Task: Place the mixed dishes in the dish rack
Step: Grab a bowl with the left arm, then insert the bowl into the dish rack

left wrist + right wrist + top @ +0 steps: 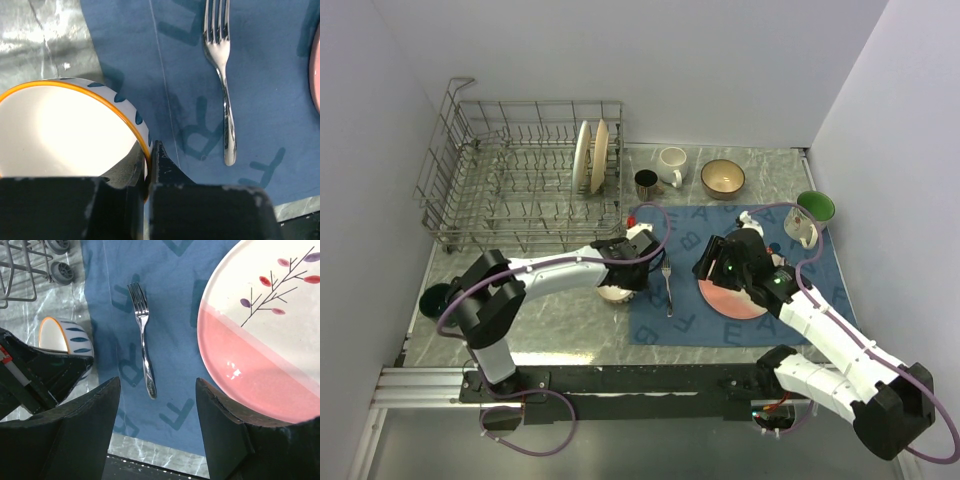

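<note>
Top external view, contents as found.
- Dish rack (448,185): 10 o'clock sector of table (580,335); two plates (582,155) upright at its 3 o'clock end.
- Left gripper (148,159): pinched tight on the rim of small bowl (65,130), white, orange edge, blue dashes; bowl at the 9 o'clock edge of blue placemat (260,100).
- Fork (222,75): flat on placemat, 3 o'clock of bowl, tines toward 12.
- Right gripper (157,385): jaws wide, holding nothing, above placemat.
- Pink-and-cream plate (260,340): partly beneath the right gripper.
</note>
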